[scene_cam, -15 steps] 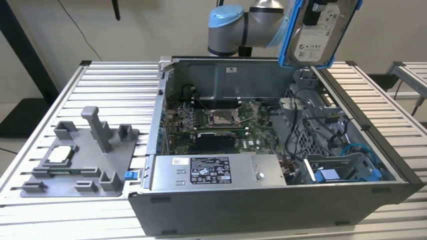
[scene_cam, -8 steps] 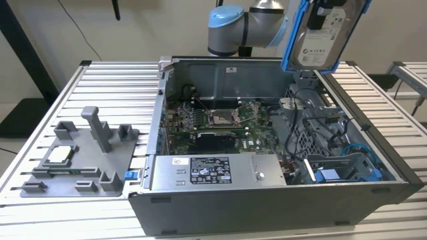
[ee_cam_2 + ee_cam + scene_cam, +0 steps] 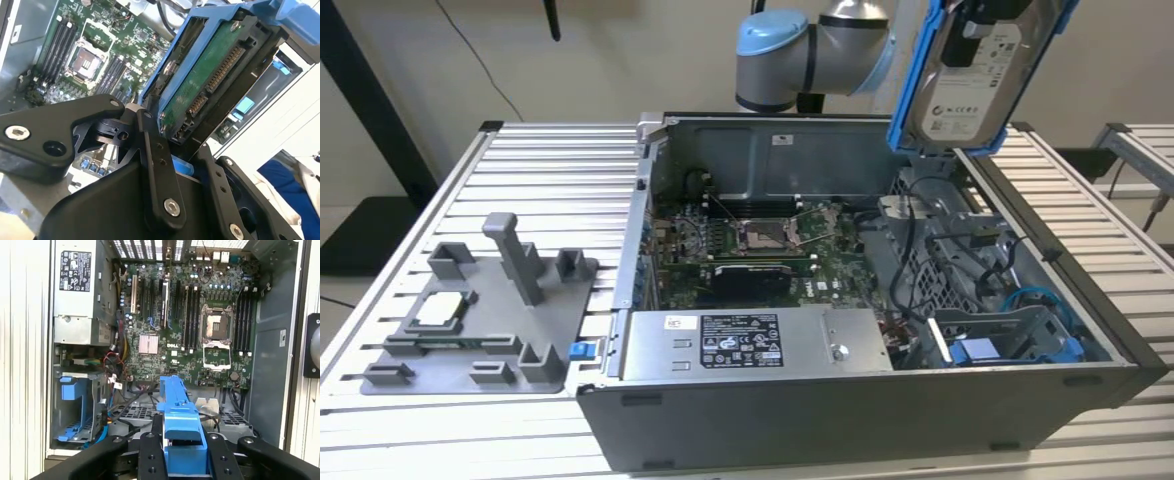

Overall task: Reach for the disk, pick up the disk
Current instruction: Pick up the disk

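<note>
Plain cream wall [image 3: 627, 50] behind, crossed by a thin black cable [image 3: 478, 55]. In front, long ribbed silver metal table [image 3: 520, 170]. Dark black mat [image 3: 360, 235] on pale floor at the exterior view's left.

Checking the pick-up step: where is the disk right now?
The disk is held in the pincer, lifted above the open computer case, at the exterior view's upper right beside the arm's blue-capped joint.

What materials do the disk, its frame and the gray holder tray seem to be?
Disk: seemingly metal body, dull silver, with a white paper-like label. Its frame: probably plastic, a uniform bright blue with a slight sheen. Holder tray: likely matte plastic, uniform gray with molded-looking posts.
</note>
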You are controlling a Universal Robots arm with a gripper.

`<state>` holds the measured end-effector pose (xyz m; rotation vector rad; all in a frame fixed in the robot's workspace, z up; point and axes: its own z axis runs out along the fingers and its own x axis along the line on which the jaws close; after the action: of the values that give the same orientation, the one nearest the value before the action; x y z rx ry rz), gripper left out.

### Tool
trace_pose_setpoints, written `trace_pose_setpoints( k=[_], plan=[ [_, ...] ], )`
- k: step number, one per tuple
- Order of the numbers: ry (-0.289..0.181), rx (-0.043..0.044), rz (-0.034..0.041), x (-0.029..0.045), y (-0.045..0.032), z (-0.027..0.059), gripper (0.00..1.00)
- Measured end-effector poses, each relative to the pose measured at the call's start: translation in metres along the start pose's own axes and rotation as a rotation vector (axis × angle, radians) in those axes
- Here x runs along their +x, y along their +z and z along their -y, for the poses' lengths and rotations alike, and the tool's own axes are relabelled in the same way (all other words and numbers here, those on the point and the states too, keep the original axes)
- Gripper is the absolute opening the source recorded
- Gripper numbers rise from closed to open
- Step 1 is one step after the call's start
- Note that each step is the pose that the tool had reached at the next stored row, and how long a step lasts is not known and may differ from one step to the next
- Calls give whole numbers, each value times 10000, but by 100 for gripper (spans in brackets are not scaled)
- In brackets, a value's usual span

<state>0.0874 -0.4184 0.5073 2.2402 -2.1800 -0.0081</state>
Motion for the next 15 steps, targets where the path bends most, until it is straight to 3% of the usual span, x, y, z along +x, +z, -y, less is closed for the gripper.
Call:
trace_pose_setpoints(
  k=[8, 15],
  plan=[
    [-2, 0, -3, 27, -1, 0, 0],
    [-2, 0, -1, 221, 8, -5, 0]
  ],
)
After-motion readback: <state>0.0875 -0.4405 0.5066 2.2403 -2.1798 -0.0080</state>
